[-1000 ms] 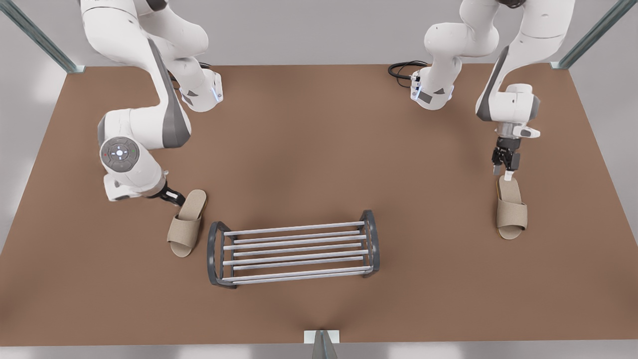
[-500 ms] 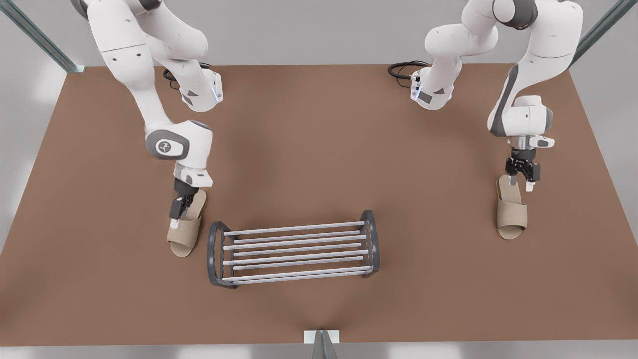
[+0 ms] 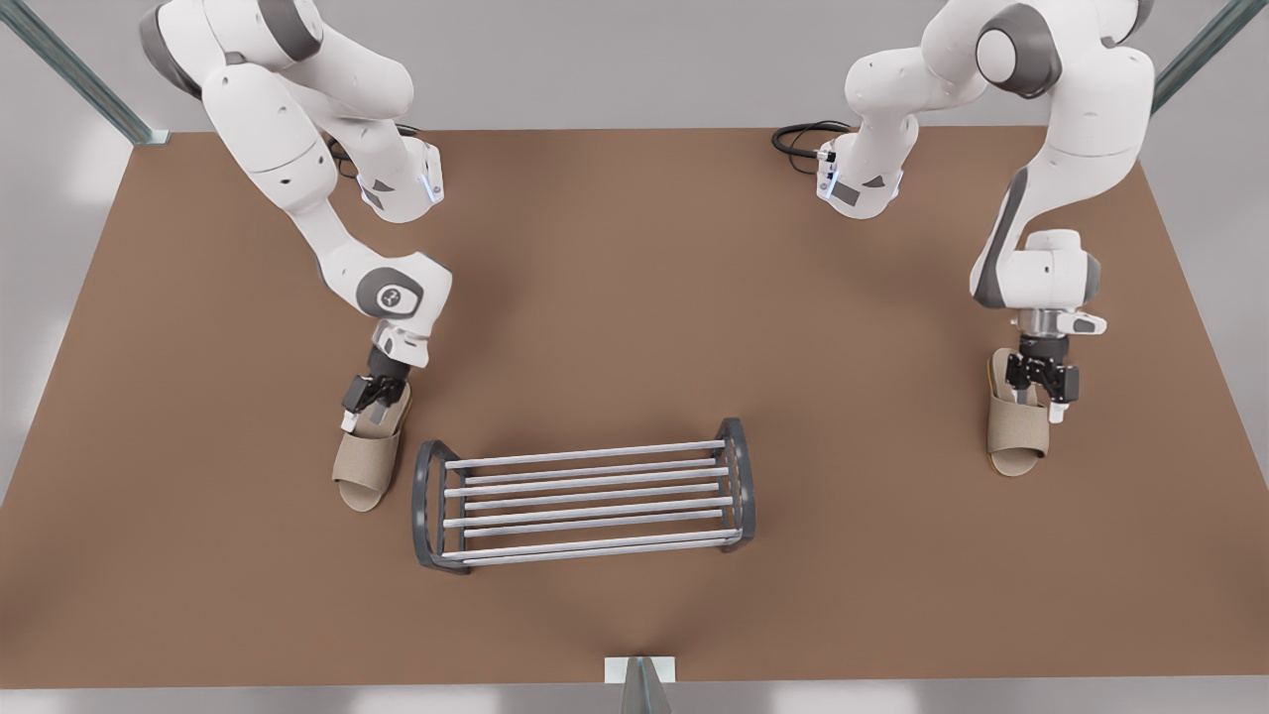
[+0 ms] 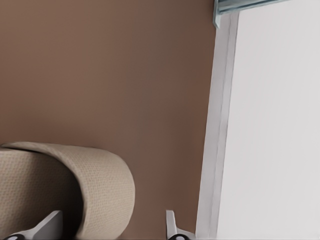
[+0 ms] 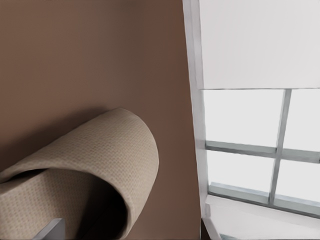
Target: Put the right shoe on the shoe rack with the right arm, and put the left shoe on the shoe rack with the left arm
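Two beige open-toe slippers lie on the brown table [image 3: 634, 297]. The left shoe [image 3: 365, 471] is at the front view's left, beside the shoe rack [image 3: 424, 506], a low rack of silver bars between dark end frames. The right shoe [image 3: 1016, 436] lies alone at the front view's right. My left gripper [image 3: 362, 412] is open and tilted over the left shoe's heel side. In the left wrist view its fingers [image 4: 50, 226] straddle the side of the strap [image 4: 100, 190]. My right gripper [image 3: 1036, 397] is open at the right shoe's strap [image 5: 100, 160], one finger [image 5: 50, 230] at the strap's opening.
A camera post [image 3: 639, 684] stands at the middle of the near table edge, and frame posts rise at the far corners. A black cable [image 3: 798, 139] lies by the arm base on the front view's right. Bare table surrounds the rack.
The left arm swung from lying low beside the left shoe to reaching down over its heel. The right gripper came down and forward from the right shoe's heel to its strap.
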Robot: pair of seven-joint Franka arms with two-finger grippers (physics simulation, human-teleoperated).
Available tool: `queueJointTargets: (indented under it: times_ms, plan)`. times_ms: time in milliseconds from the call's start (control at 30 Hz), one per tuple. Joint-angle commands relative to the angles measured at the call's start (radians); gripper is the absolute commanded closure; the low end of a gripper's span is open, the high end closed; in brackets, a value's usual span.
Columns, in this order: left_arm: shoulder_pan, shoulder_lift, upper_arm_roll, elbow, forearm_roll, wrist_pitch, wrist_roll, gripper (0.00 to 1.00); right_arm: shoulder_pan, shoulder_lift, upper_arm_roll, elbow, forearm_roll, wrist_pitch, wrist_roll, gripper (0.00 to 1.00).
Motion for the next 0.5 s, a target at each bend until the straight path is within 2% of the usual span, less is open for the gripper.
queueJointTargets:
  times_ms: [0, 167, 367, 433, 467]
  plan:
    - [0.003, 0.018, -0.007, 0.031, -0.008, 0.007, -0.075, 0.00, -0.003, 0.017, -0.001, 0.011, -0.046, -0.069, 0.624, 0.00]
    - [0.025, 0.072, -0.030, 0.112, -0.007, 0.013, -0.084, 0.00, -0.007, 0.055, -0.034, 0.048, -0.179, -0.069, 0.624, 0.00]
    - [0.025, 0.107, -0.050, 0.151, -0.010, 0.022, -0.091, 0.00, -0.004, 0.081, -0.055, 0.068, -0.241, -0.069, 0.622, 0.01]
    - [0.025, 0.115, -0.061, 0.167, -0.010, 0.022, -0.091, 0.00, -0.006, 0.080, -0.057, 0.077, -0.248, -0.058, 0.619, 0.33]
    - [0.025, 0.114, -0.061, 0.169, -0.010, 0.024, -0.091, 0.00, -0.006, 0.081, -0.057, 0.079, -0.250, -0.057, 0.619, 0.43]
